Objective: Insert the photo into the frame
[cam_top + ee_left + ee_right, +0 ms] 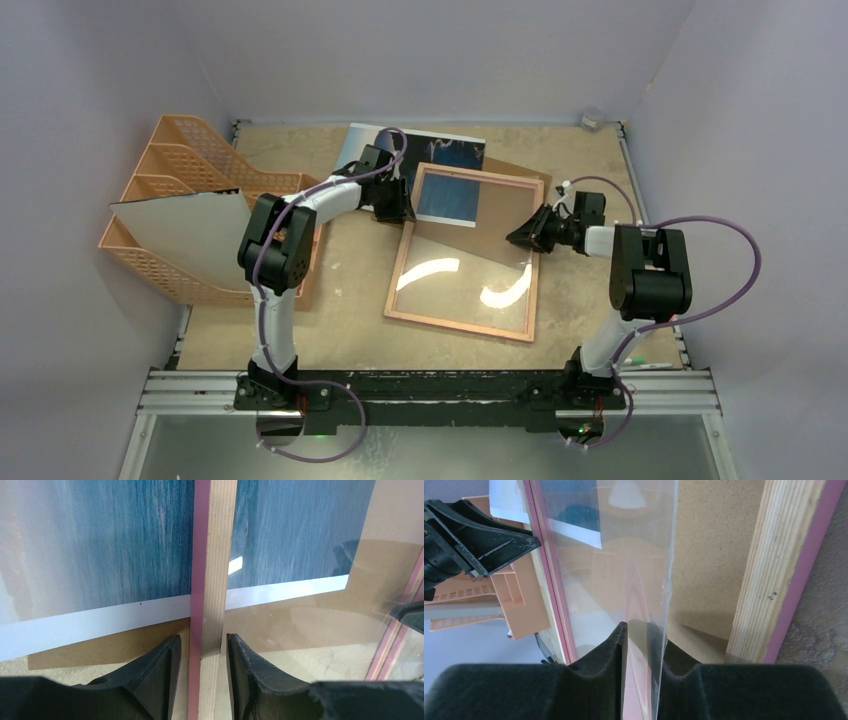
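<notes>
Photo point(460, 152) lies face up at the far end of the counter point(340, 300), on a brown backing board point(512, 168). Its near part shows blue through the frame point(460, 327), which overlaps it.

Left claw point(202, 640) straddles the frame's far-left rail. One finger is on the wood and a sliver of gap shows at the pink side, so I cannot tell whether it clamps.

Right claw point(641, 627) has the edge of the clear pane point(624, 580) between its fingers, just inside the right rail. The fingers are near together, but I cannot tell if they truly pinch.

Judgement: the step in hand is lifting the clear pane out of the frame. To do it well:
- seat both grips first
- steady the frame with the left claw
- keep the pane untwisted
- avoid dragging the print off the board
</notes>
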Controlling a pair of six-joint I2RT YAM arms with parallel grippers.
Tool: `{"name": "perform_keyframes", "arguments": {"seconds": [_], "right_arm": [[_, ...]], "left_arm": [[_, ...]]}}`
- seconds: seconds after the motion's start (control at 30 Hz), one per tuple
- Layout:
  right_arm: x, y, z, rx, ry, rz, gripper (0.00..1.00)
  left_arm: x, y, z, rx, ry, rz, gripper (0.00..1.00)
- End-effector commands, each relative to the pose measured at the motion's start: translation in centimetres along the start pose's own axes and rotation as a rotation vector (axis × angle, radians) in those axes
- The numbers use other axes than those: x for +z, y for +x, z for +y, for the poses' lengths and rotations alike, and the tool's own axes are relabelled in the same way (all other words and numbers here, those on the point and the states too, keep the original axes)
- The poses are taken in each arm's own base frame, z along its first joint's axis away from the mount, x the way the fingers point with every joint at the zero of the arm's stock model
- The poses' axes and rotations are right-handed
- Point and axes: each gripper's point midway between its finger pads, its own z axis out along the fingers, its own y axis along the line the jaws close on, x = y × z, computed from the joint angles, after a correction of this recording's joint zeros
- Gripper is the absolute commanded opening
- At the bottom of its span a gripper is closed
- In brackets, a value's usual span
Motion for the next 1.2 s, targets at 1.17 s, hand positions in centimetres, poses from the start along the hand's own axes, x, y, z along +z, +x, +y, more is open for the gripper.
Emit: {"name": "perform_keyframes", "arguments": {"seconds": [1.17], "right_arm": [[-0.4, 1.2, 0.9, 0.014, -0.036, 0.087, 0.2]], "left_arm": [[-2.0, -2.1, -1.7, 0.037, 0.046, -0.106, 0.66]]}}
